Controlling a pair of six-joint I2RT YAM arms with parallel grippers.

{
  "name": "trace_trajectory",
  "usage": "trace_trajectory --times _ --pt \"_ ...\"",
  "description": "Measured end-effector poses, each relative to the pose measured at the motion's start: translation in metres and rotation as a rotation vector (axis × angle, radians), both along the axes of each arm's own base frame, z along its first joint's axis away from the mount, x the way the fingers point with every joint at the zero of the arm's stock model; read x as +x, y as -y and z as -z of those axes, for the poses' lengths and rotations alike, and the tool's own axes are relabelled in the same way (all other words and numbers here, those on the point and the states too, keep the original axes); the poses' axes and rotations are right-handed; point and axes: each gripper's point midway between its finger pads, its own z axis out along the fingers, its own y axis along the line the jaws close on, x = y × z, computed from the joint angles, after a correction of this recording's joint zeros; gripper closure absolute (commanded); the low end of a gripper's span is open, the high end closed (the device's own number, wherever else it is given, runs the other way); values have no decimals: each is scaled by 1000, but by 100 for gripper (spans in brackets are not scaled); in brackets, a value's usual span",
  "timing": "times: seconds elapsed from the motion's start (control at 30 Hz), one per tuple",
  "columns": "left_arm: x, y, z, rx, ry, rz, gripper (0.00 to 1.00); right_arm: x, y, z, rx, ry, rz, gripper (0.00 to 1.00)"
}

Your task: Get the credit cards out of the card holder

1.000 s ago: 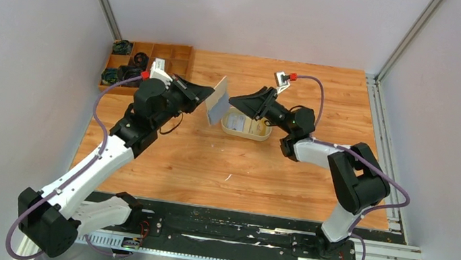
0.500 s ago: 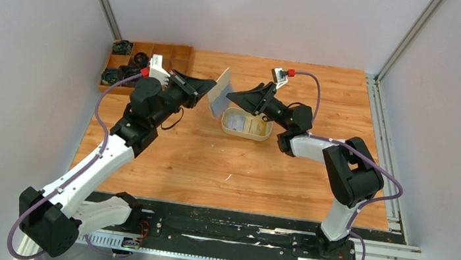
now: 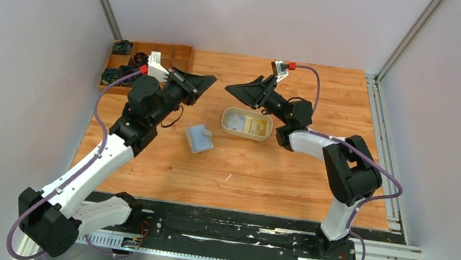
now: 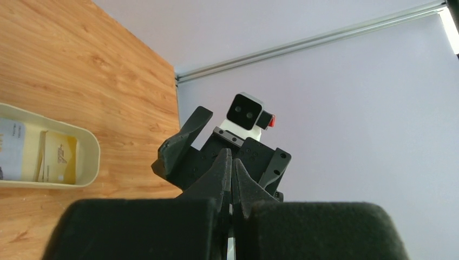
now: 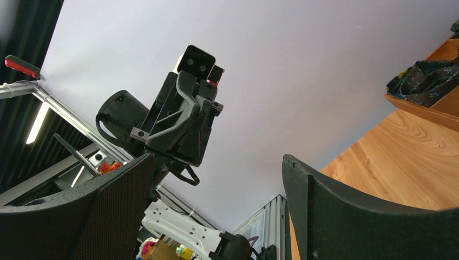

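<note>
The wooden surface (image 3: 275, 175) fills the enclosure. The left arm (image 3: 102, 154) and the right arm (image 3: 348, 177) both reach over its far half, tips raised and pointing at each other. A wooden compartment box (image 3: 171, 53) sits in the far left corner. Below the right arm's tip rests an oval beige tray (image 3: 245, 137), and in it lie two credit cards (image 3: 236, 123), one whitish and one yellow, side by side.

The card holder (image 3: 199, 139) lies flat on the surface, pale blue face up, near the tray's left end but apart from it. I cannot tell from here whether any card remains inside it.

The left end effector (image 3: 209, 80) has its fingers pressed together on nothing. The right end effector (image 3: 233, 89) is spread wide and is also empty.

As I judge it, the next move hangs on this. The card holder sits below both tips and back toward the arms' bases, roughly under the gap between them but a little to the left arm's side, so that arm is slightly nearer. Its long axis runs roughly near-to-far, slanted a bit. Either arm would have to tip downward to reach it.

A moment ago the card holder stood upright in the air at the left end effector's tip, between the two arms. Now it is down on the surface, and the right tip has drawn a little toward the far side.
</note>
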Motion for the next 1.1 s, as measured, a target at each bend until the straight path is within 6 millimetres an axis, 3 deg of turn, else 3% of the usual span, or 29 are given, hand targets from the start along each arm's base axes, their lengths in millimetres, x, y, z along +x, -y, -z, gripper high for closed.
trace_trajectory --times 0.17,0.27,0.43,0.5,0.57,0.67,0.73,0.83,0.93,1.1 --pt "1 -4 8 54 -29 -22 100 0 0 0 0 0 -2 10" --pt "-1 -23 25 190 -98 -96 100 -2 1 8 -24 -11 -15 11" --pt "-8 -69 60 458 -257 -245 73 -11 7 42 -167 -62 3 10" --pt "-17 -91 89 561 -354 -298 63 -15 10 50 -247 -50 30 10" --pt "-27 -117 125 650 -465 -345 60 -20 12 52 -321 -16 60 10" --pt "-45 -165 192 725 -674 -411 54 -32 15 55 -423 58 87 10" --pt "-62 -186 234 745 -807 -421 48 -37 15 61 -470 83 89 10" --pt "-89 -192 284 767 -960 -364 35 -39 15 82 -541 70 78 9" --pt "-104 -192 311 773 -1025 -317 30 -39 16 95 -583 54 71 9" --pt "-113 -197 340 746 -1030 -305 28 -41 17 104 -610 47 61 9"
